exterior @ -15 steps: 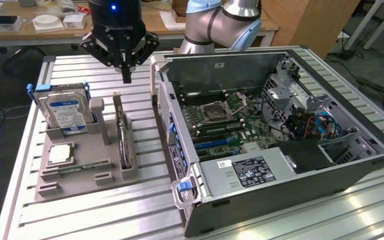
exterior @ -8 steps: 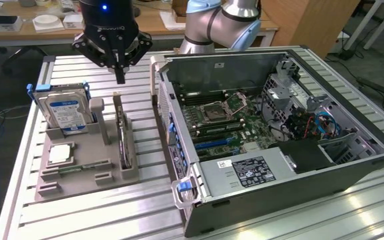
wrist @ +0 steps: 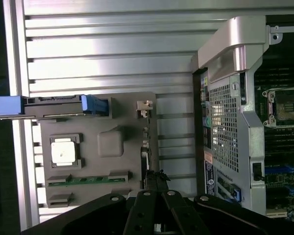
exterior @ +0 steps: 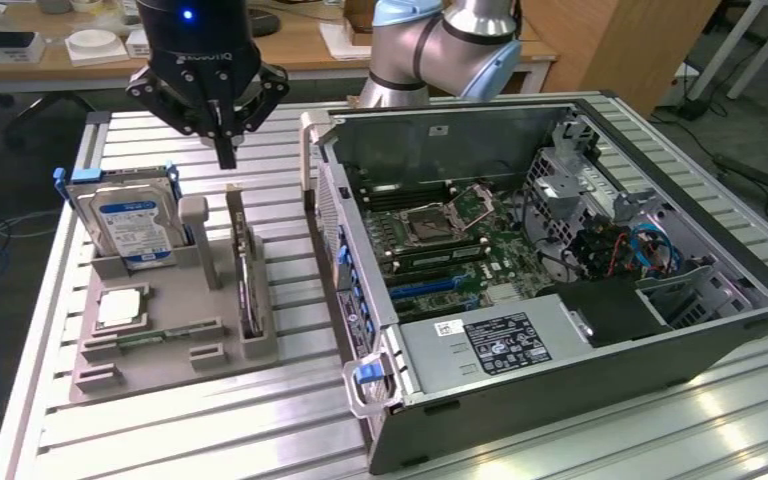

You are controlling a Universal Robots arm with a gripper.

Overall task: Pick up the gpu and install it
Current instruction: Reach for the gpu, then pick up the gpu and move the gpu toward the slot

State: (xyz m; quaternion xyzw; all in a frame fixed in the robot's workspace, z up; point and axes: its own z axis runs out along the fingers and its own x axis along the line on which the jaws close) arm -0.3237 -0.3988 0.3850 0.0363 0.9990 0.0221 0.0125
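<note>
Noted tool [exterior: 228,157] clenched, empty, hanging above gpu [exterior: 243,275]. Found gpu upright on edge in slot of grey holder [exterior: 157,352], toward edge of worktop [exterior: 224,440] at the exterior view's left, beside open computer case [exterior: 558,385].

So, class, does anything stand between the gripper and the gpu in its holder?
Nothing visible does. The gripper, fingers shut, hangs over the gpu, which stands on edge in the grey holder; the hard drive stands aside, toward the exterior view's left.

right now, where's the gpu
In the exterior view's left half, the gpu stands on edge in the grey holder, between the hard drive and the open computer case, below the gripper.
</note>
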